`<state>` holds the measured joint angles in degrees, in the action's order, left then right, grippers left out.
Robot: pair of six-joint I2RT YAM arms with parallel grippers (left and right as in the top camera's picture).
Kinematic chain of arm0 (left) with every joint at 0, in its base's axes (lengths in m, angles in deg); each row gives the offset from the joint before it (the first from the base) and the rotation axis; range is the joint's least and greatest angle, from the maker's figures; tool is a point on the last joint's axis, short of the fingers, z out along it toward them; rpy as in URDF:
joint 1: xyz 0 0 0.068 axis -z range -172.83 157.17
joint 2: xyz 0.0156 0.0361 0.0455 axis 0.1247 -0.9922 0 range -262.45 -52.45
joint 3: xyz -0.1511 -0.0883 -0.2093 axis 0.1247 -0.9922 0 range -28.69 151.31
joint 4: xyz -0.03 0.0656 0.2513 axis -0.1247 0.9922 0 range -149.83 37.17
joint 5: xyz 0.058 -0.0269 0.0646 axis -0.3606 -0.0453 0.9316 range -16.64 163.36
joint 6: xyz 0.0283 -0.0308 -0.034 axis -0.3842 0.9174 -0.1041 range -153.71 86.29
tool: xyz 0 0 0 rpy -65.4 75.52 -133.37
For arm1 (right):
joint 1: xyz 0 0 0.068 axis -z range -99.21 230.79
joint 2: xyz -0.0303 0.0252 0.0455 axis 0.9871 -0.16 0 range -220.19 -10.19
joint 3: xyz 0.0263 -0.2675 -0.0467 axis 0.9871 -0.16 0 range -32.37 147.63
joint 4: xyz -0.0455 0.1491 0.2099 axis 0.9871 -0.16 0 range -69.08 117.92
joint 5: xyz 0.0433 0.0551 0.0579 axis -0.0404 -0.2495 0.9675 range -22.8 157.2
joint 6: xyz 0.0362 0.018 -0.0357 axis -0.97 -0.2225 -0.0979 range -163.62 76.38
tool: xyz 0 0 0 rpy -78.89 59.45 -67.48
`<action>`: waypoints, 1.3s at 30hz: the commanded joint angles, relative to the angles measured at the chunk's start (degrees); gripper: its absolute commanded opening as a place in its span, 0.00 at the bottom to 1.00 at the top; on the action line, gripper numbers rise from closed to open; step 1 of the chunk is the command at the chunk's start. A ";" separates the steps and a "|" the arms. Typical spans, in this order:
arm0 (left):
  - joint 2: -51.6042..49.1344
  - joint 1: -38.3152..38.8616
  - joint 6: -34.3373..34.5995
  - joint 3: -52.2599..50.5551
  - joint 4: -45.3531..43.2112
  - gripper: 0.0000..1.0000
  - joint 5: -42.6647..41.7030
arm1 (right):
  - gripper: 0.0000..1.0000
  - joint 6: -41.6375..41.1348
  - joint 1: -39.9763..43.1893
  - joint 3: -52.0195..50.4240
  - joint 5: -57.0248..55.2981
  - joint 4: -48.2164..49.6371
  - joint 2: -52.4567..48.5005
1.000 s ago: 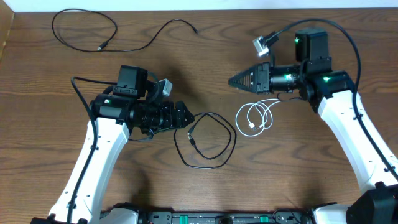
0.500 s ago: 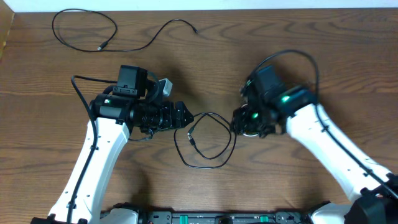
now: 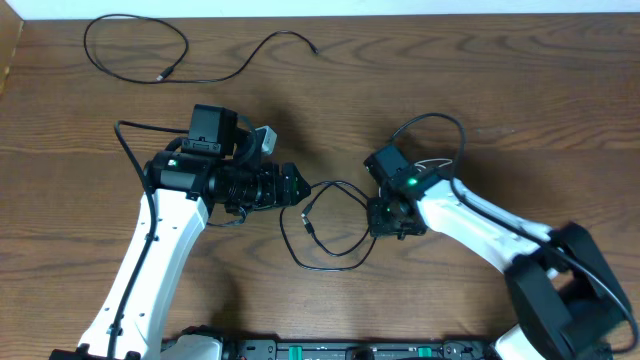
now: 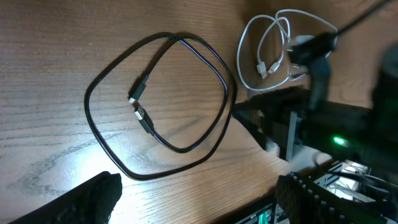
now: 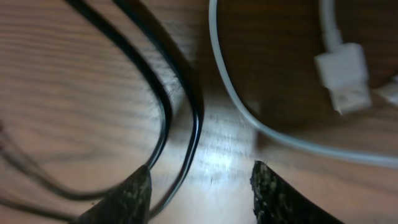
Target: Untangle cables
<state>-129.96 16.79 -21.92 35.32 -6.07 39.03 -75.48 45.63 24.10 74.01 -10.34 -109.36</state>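
A black cable point(image 3: 330, 225) lies in a loose loop at the table's middle, both plugs inside it; it also shows in the left wrist view point(image 4: 158, 106). A second black cable point(image 3: 135, 45) lies spread at the far left. The white cable point(image 4: 267, 50) is coiled right of the loop and in the overhead view is mostly hidden under the right arm. My left gripper point(image 3: 297, 186) is open and empty at the loop's left edge point(image 4: 205, 208). My right gripper point(image 3: 383, 218) is open and low over the loop's right edge, with black cable between its fingers and the white cable point(image 5: 249, 118) beyond the fingertips point(image 5: 199, 199).
A white plug point(image 5: 342, 74) lies just right of the right gripper's fingers. The table's front edge and an equipment rail point(image 3: 350, 350) run along the bottom. The right arm's own black cord point(image 3: 430, 125) arcs above it.
My right arm has swung from the far right down and left onto the spot between the black loop and the white coil, covering the coil. The left arm has not moved.
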 commanded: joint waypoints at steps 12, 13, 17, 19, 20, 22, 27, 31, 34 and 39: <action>-0.09 -0.24 -0.11 -0.02 0.15 0.85 0.52 | 0.32 3.65 -0.13 0.87 0.59 5.79 -9.60; -0.09 -0.24 -0.11 -0.02 0.15 0.85 0.50 | 0.31 3.65 -0.13 0.87 -0.59 5.75 -10.36; -0.09 -0.24 -0.11 -0.02 0.15 0.85 0.52 | 0.17 3.65 -0.13 1.11 -1.05 5.88 -12.26; -0.09 -0.24 -0.11 -0.02 0.15 0.85 0.52 | 0.06 3.65 -0.15 1.44 -1.14 5.68 -12.28; -0.09 -0.24 -0.11 -0.02 0.15 0.85 0.52 | 0.01 3.65 -0.24 1.53 -1.33 5.66 -12.28; -0.09 -0.24 -0.11 -0.02 0.15 0.85 0.50 | 0.01 3.67 -0.39 1.57 -1.33 5.70 -12.28; -0.09 -0.24 -0.11 -0.02 0.17 0.85 0.50 | 0.01 5.81 0.20 3.72 9.33 4.87 -12.02; -0.09 -0.24 1.88 -0.02 0.20 0.85 0.48 | 0.01 5.81 3.72 8.17 30.86 6.32 -11.04; -0.09 -0.24 2.27 -0.02 0.22 0.85 0.48 | 0.01 5.79 6.54 9.86 42.80 9.40 -10.71; -0.09 -0.24 2.27 -0.02 0.63 0.85 0.48 | 0.01 5.77 10.23 10.10 55.56 13.64 -10.71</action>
<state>-129.96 16.79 -20.17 35.32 -5.87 39.19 -70.21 53.61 32.99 113.33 2.25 -120.33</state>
